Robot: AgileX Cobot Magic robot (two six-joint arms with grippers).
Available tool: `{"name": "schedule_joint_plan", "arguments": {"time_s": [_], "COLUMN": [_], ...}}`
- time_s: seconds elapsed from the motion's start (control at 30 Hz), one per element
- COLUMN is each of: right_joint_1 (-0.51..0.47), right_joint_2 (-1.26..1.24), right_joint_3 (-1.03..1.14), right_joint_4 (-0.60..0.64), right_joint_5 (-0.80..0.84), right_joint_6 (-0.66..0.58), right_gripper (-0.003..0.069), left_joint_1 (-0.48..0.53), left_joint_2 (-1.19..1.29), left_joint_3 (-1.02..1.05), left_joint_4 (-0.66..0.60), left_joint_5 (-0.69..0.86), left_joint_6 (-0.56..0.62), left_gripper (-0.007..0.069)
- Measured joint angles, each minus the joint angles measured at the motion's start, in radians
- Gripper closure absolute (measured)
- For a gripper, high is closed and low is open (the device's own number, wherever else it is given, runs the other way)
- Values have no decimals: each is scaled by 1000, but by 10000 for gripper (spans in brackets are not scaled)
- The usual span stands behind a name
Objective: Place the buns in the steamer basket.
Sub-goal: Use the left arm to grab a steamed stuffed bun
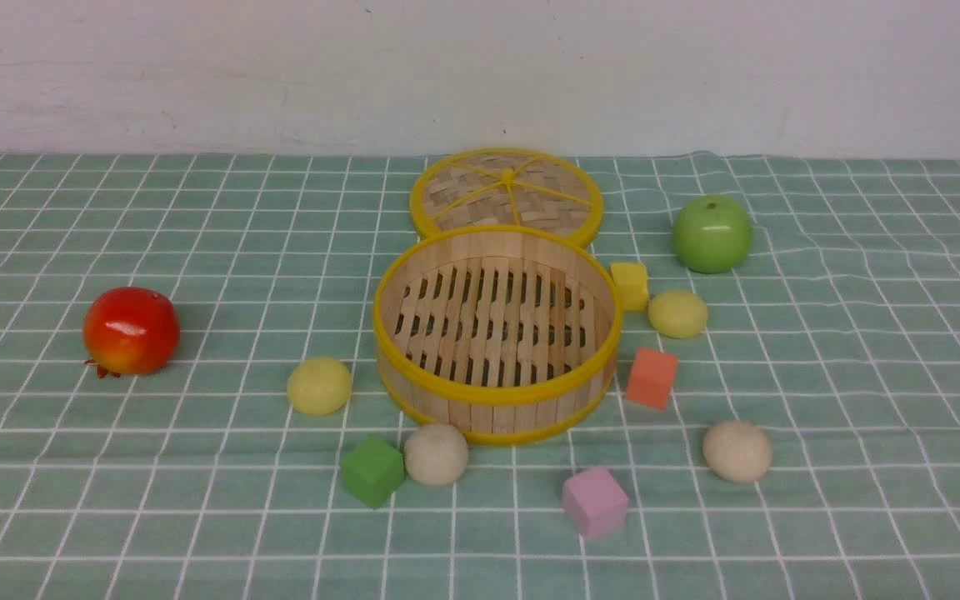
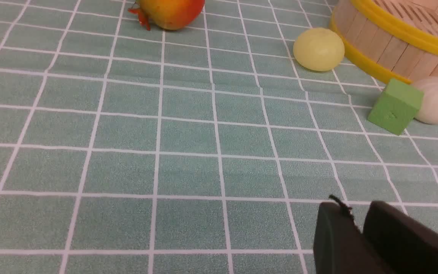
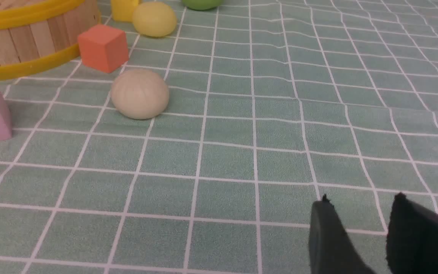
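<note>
The steamer basket (image 1: 497,412) stands in the middle of the cloth with nothing in it. Round it lie the buns: a yellow bun (image 1: 319,385) at its left, a yellow bun (image 1: 677,313) at its right, a beige bun (image 1: 436,453) against its front wall and a beige bun (image 1: 737,451) at the front right. Neither arm shows in the front view. My left gripper (image 2: 356,207) hovers low over bare cloth, jaws a narrow gap apart and holding nothing, well short of the yellow bun (image 2: 318,49) and beige bun (image 2: 435,99). My right gripper (image 3: 361,199) is open and empty, away from the beige bun (image 3: 140,94).
The woven lid (image 1: 507,193) lies flat behind the basket. A green apple (image 1: 712,234) sits at the back right and a red fruit (image 1: 131,330) at the left. A yellow cube (image 1: 630,285), orange cube (image 1: 652,377), pink cube (image 1: 595,501) and green cube (image 1: 372,471) lie among the buns.
</note>
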Motion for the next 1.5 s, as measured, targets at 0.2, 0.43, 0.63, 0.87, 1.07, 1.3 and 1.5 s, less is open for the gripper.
{"name": "schedule_joint_plan", "arguments": {"time_s": [0.2,0.43,0.63,0.87,1.07,1.3,1.5], "right_joint_1": [0,0,0,0,0,0,0], "right_joint_2": [0,0,0,0,0,0,0], "right_joint_3": [0,0,0,0,0,0,0], "right_joint_4": [0,0,0,0,0,0,0], "right_joint_5": [0,0,0,0,0,0,0], "right_joint_6": [0,0,0,0,0,0,0], "right_gripper": [419,419,419,419,419,419,419], "left_joint_1": [0,0,0,0,0,0,-29], "left_joint_2": [0,0,0,0,0,0,11], "left_joint_3": [0,0,0,0,0,0,-101], "left_joint_4": [0,0,0,0,-205,-642,-649], "left_joint_5": [0,0,0,0,-166,-429,-323], "left_joint_6": [0,0,0,0,-97,-227,-130], "left_gripper": [515,513,512,501,498,494,510]}}
